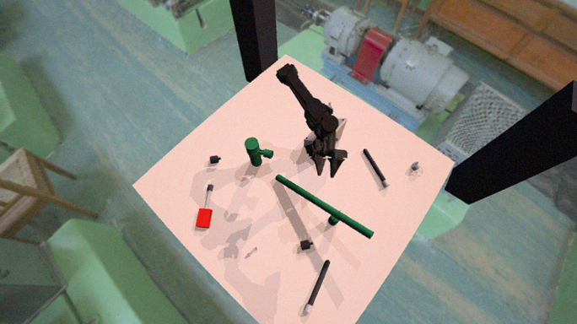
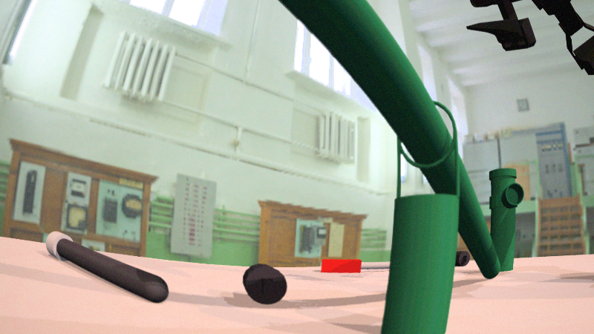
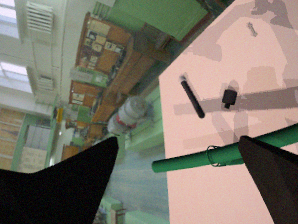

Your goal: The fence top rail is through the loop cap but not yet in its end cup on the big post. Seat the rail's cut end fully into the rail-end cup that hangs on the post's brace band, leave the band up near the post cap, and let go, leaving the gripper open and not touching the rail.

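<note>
The green rail (image 1: pixel 313 199) (image 2: pixel 373 61) (image 3: pixel 190 161) runs through the wire loop cap (image 2: pixel 455 133) on the small post (image 2: pixel 421 266) (image 1: pixel 332 220). It slopes down toward the big post (image 1: pixel 255 157) (image 2: pixel 501 232); its cut end (image 2: pixel 491 270) (image 1: pixel 279 177) is low, at or near the table top, outside the cup. The rail-end cup (image 1: pixel 268 153) (image 2: pixel 513 195) hangs on the big post, its open mouth showing, with the band a little below the post cap. My gripper (image 1: pixel 326 175) (image 3: pixel 180 143) is open and empty, above the table beside the rail, apparently not touching it.
Two dark rods (image 1: pixel 374 166) (image 1: pixel 319 284), small dark blocks (image 1: pixel 306 244) (image 1: pixel 214 159), and a red block (image 1: pixel 203 218) (image 2: pixel 341 266) with a pale rod lie around the posts. Small grey pieces (image 1: pixel 414 167) (image 1: pixel 250 251) also lie on the table. Dark columns stand at its edges.
</note>
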You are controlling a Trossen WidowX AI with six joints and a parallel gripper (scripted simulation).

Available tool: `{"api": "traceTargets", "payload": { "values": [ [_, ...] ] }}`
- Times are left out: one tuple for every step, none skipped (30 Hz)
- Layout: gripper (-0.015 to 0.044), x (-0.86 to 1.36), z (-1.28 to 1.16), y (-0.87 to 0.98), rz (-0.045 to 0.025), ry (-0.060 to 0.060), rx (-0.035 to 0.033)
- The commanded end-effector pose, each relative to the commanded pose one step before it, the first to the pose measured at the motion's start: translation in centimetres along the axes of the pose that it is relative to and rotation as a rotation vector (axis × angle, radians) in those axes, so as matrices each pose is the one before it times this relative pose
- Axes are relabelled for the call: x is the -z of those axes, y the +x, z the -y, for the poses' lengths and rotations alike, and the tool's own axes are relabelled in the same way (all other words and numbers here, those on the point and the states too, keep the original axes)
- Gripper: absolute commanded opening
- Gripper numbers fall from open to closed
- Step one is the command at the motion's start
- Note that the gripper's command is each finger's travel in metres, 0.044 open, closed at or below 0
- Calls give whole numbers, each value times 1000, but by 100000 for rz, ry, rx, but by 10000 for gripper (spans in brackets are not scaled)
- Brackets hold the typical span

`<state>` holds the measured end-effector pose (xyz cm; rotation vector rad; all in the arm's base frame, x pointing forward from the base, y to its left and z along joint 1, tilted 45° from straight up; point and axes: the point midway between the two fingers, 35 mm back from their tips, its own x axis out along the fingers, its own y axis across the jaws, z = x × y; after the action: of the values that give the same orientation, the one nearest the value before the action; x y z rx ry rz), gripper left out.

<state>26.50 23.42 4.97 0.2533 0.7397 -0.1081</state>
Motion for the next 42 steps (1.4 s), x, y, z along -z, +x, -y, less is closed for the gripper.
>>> {"api": "traceTargets", "payload": {
  "values": [
    [440,-2740,7380,1550,-6477,-35179,34219],
    [440,-69,1235,375,-2172,-5915,4950],
    [440,4,1230,375,-2470,-5973,4758],
    [440,77,1220,374,-2754,-6037,4548],
    [440,149,1207,375,-3024,-6112,4324],
    [440,219,1185,374,-3263,-6167,4065],
    [440,279,1126,364,-3378,-6047,3689],
    [440,206,666,227,-2142,-3701,2110],
    [440,84,243,86,-810,-1377,756],
    [440,7,18,7,-61,-103,56],
    [440,0,0,0,0,0,0],
    [440,0,0,0,0,0,0],
    [440,0,0,0,0,0,0],
    [440,0,0,0,0,0,0],
    [440,0,0,0,0,0,0],
    [440,0,0,0,0,0,0],
    [440,0,0,0,0,0,0],
    [440,0,0,0,0,0,0],
    [440,0,0,0,0,0,0],
    [440,2,124,6,-122,-1118,-124],
    [440,8,251,12,-237,-2252,-254],
    [440,26,380,16,-337,-3421,-395],
    [440,58,488,18,-393,-4421,-523],
    [440,110,593,17,-417,-5429,-656],
    [440,182,679,14,-396,-6340,-777],
    [440,268,683,6,-315,-6785,-973],
    [440,329,685,-3,-208,-6898,-825],
    [440,394,648,-12,-103,-6905,-799],
    [440,463,576,-27,115,-6750,-957],
    [440,513,525,-37,230,-6752,-889],
    [440,573,502,-50,383,-6531,-694],
    [440,593,444,-52,211,-6952,-540],
    [440,630,381,-60,265,-6956,-468],
    [440,660,314,-69,308,-6960,-390],
    [440,638,208,-89,616,-6963,-460],
    [440,701,180,-88,337,-6972,-207],
    [440,710,108,-96,340,-6979,-126],
    [440,711,37,-104,331,-6987,-46],
    [440,705,-34,-112,310,-6995,31],
    [440,692,-103,-120,278,-7005,103],
    [440,672,-169,-129,237,-4530,166],
    [440,495,-163,-103,149,-3679,163]
  ]
}}
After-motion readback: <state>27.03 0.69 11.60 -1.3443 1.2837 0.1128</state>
